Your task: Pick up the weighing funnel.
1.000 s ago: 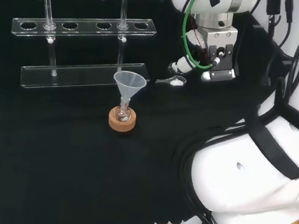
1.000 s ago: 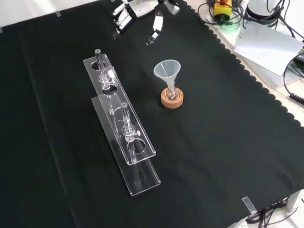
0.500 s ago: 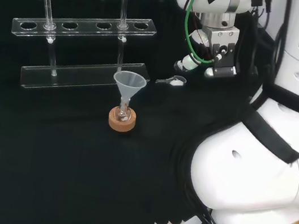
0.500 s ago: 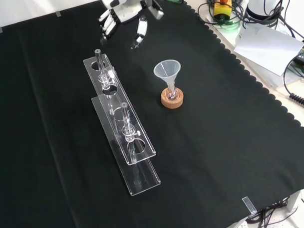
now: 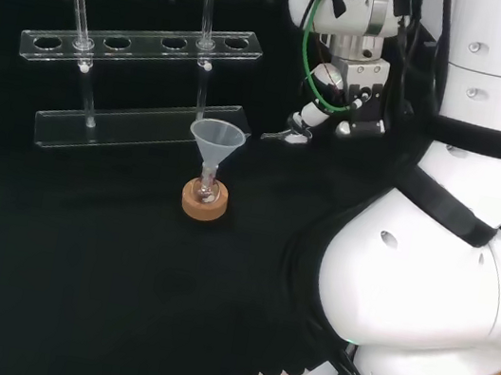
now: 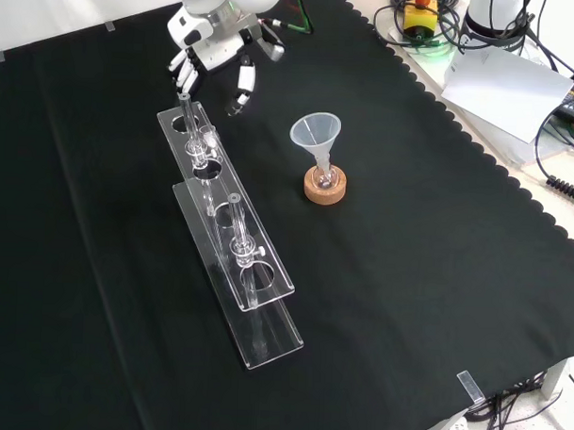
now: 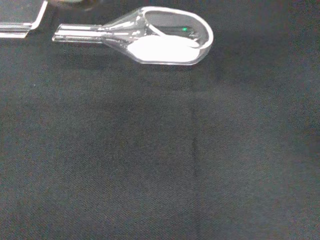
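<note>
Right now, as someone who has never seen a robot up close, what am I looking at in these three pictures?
It is one white robot arm with a black and white hand in place of a claw. One picture looks over the arm from behind, one looks down on the bench from the front, and one sits at the wrist, looking past the palm. On the black cloth stand a clear rack with glass tubes and a cone-shaped funnel whose stem sits in a small flask on a cork ring. The little scoop with white powder in the wrist view is the weighing funnel; it lies on the cloth. The hand hovers near it with fingers relaxed, holding nothing.
</note>
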